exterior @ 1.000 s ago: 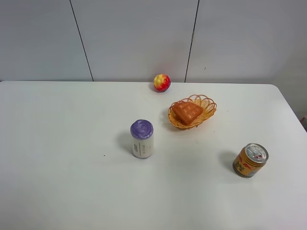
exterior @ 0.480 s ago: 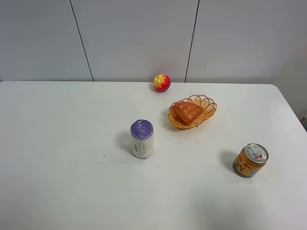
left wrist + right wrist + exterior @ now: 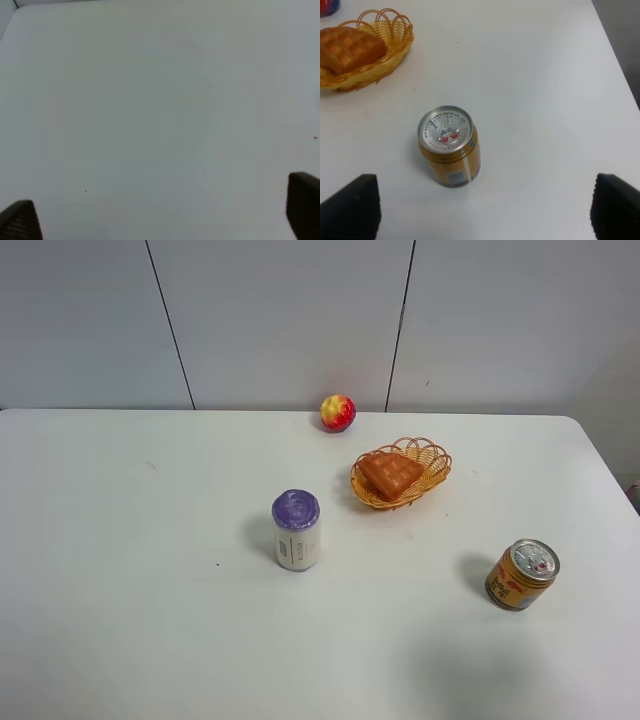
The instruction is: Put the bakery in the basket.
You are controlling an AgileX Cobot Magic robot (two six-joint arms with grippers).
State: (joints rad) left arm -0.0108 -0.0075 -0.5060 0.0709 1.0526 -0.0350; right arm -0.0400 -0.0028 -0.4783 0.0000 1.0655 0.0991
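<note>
The orange-brown waffle piece [image 3: 391, 475] lies inside the oval wicker basket [image 3: 432, 454] at the back right of the white table. Both also show in the right wrist view, the waffle [image 3: 350, 47] resting in the basket [image 3: 395, 50]. My right gripper [image 3: 482, 205] is open and empty, its dark fingertips [image 3: 350, 205] wide apart on either side of an orange can, well away from the basket. My left gripper [image 3: 161, 212] is open and empty over bare white table. Neither arm shows in the exterior high view.
An orange drink can [image 3: 522, 575] stands upright at the front right and shows close in the right wrist view [image 3: 449, 147]. A white container with a purple lid [image 3: 296, 530] stands mid-table. A red-yellow round fruit [image 3: 337, 412] sits at the back edge by the wall.
</note>
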